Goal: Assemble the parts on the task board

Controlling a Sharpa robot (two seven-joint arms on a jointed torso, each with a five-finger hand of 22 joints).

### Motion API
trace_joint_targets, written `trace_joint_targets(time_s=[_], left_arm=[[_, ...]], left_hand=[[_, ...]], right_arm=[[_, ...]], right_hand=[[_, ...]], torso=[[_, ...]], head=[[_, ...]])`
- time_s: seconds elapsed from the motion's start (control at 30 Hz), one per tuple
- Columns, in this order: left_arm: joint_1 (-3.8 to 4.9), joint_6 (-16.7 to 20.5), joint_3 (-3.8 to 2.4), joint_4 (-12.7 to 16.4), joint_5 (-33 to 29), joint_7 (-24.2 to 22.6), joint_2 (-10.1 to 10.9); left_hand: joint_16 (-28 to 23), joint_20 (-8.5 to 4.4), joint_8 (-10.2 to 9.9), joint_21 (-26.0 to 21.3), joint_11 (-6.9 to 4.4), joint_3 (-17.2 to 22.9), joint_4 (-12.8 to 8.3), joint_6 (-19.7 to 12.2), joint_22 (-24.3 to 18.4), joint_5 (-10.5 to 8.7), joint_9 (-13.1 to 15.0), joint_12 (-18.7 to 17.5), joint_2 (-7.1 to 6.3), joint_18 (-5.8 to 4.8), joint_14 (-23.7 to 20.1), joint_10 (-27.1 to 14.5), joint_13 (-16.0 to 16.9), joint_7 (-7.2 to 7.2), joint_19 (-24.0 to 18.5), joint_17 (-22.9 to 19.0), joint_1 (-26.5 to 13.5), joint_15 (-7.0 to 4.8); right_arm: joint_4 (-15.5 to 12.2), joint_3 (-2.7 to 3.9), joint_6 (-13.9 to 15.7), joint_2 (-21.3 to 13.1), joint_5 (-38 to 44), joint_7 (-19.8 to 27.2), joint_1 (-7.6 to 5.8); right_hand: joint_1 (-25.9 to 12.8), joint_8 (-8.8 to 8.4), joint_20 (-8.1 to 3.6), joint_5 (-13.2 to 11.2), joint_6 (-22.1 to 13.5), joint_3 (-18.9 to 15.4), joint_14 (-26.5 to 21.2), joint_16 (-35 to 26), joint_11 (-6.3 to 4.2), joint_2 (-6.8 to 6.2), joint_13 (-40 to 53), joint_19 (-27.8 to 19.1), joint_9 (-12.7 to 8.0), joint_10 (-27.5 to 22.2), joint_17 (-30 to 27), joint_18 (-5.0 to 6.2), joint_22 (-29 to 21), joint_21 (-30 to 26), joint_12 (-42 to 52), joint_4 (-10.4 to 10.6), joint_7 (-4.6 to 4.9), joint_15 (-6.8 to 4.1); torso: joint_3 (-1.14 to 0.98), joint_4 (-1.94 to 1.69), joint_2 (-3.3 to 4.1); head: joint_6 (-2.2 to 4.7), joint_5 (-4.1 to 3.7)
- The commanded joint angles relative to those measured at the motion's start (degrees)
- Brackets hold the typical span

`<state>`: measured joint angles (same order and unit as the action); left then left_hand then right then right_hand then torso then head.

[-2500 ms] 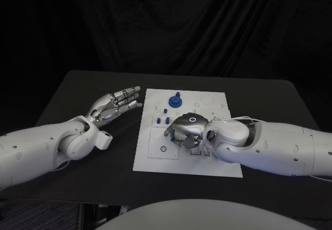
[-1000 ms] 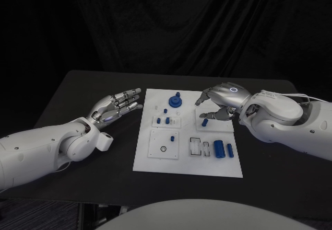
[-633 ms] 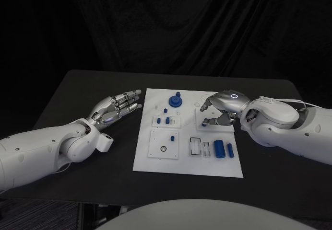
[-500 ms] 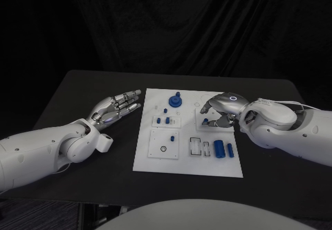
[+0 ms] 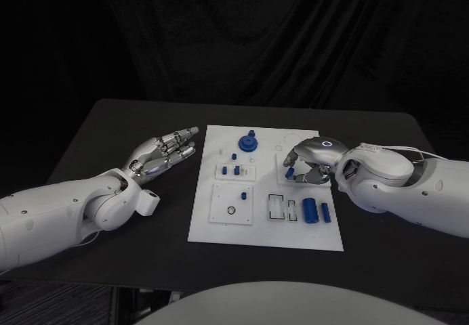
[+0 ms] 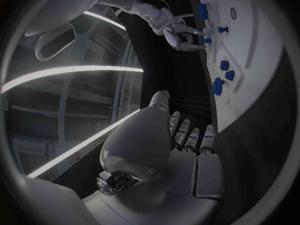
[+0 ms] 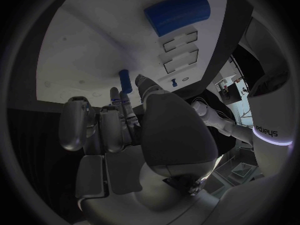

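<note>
Fingers of the right hand (image 5: 311, 161) are curled down over the board (image 5: 266, 229), and a small blue peg (image 5: 289, 173) is seen at their tips; whether it is pinched cannot be told. Two blue cylinders (image 5: 314, 210) lie on the board nearer the robot than this hand. Beside the board's other edge the left hand (image 5: 160, 153) is held spread, nothing in it, above the table (image 5: 117, 122).
</note>
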<state>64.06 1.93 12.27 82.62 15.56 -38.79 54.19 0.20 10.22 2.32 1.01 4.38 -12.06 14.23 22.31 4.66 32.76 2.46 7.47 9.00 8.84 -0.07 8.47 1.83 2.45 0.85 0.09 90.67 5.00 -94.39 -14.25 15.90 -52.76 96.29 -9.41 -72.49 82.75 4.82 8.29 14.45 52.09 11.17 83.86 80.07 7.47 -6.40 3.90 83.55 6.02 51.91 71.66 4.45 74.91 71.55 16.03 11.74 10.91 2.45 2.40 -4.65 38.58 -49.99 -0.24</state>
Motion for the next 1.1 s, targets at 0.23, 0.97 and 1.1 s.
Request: trace_joint_targets(time_s=[0.23, 0.97, 1.1], left_arm=[[-0.16, 0.2, -0.06, 0.0, -0.3, -5.0, 0.0], [-0.38, -0.4, -0.06, -0.2, -0.3, -4.2, -0.1], [-0.43, -0.6, -0.06, -0.3, -0.3, -4.0, -0.1]], left_hand=[[-0.2, 0.66, 0.0, -0.2, -0.37, -0.1, 0.0, -1.1, 0.0, 0.33, -0.2, -0.9, 0.21, 0.06, 0.1, -0.8, -0.1, -0.31, 0.1, -0.1, -0.3, 1.03], [-0.2, 1.06, 0.0, -0.2, 0.39, 0.0, -0.1, -1.1, 0.0, 0.06, -0.1, -0.9, 0.42, 0.14, 0.1, -0.8, -0.1, 0.37, 0.1, -0.1, -0.2, 1.27], [-0.2, 1.1, 0.0, -0.2, 0.43, 0.0, -0.1, -1.0, 0.0, -0.01, -0.1, -1.0, 0.46, 0.17, 0.1, -0.8, -0.1, 0.46, 0.1, -0.1, -0.2, 1.26]], right_arm=[[0.5, 0.02, -1.4, 0.6, -0.2, -1.1, 0.34], [1.5, 0.03, 0.5, 1.1, -0.2, -0.3, 0.71], [1.1, 0.04, 1.3, 1.0, -0.2, -0.1, 0.71]], right_hand=[[1.7, 0.21, -0.5, 4.5, 1.5, 2.8, 1.5, -0.3, -0.42, -0.08, 0.0, 0.0, 0.1, 3.1, -0.2, -0.39, 9.7, -0.2, -1.8, -2.2, -0.43, -0.46], [1.8, 1.91, -1.85, 3.4, 6.2, 12.6, 1.5, -0.4, -2.24, -1.78, 0.6, 0.1, 2.3, 10.6, -0.3, -0.42, 9.8, 0.2, -3.2, -5.6, -2.17, -1.95], [1.7, 2.2, -2.07, 3.0, 6.7, 13.2, 1.5, -0.4, -2.52, -1.76, 0.8, 0.1, 2.8, 11.6, -0.3, -0.43, 9.8, 0.2, -3.0, -6.0, -2.39, -2.2]], torso=[[0.03, 0.0, -0.13], [0.07, -0.02, -0.15], [0.05, -0.02, -0.11]], head=[[-0.01, -0.14], [-0.01, -0.01], [-0.01, -0.02]])
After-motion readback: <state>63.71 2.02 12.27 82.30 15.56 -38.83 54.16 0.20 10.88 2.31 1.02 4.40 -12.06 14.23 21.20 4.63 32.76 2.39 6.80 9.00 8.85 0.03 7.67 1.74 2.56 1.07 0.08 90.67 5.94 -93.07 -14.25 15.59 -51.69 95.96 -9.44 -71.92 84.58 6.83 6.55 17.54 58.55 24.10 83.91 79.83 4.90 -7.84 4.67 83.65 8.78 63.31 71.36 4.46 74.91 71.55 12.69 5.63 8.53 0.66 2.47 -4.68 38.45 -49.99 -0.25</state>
